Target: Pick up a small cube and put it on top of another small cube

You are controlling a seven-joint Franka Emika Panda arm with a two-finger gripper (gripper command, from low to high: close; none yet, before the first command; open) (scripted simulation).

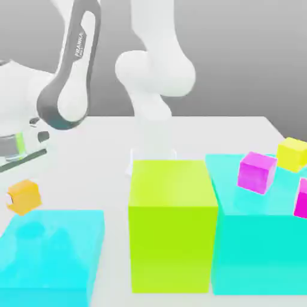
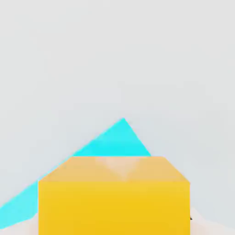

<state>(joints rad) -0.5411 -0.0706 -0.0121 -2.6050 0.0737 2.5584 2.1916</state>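
Exterior view: the orange cube [image 1: 24, 198] is at the low cyan block [image 1: 53, 247], gripped by the end effector [image 2: 114, 220], closed narrowly on it. The grasp looks made; next, presumably, lift clear and carry it towards another small cube. Smooth, flat-coloured faces, crisp square edges

A pale, smooth white tabletop [image 1: 108, 174] spans the frame; on it stand a flat bright-cyan block [image 1: 54, 246] at lower left, a tall lime-green block [image 1: 172, 240] at lower centre, and a broad turquoise-cyan block [image 1: 258, 252] at lower right, just beside the lime one
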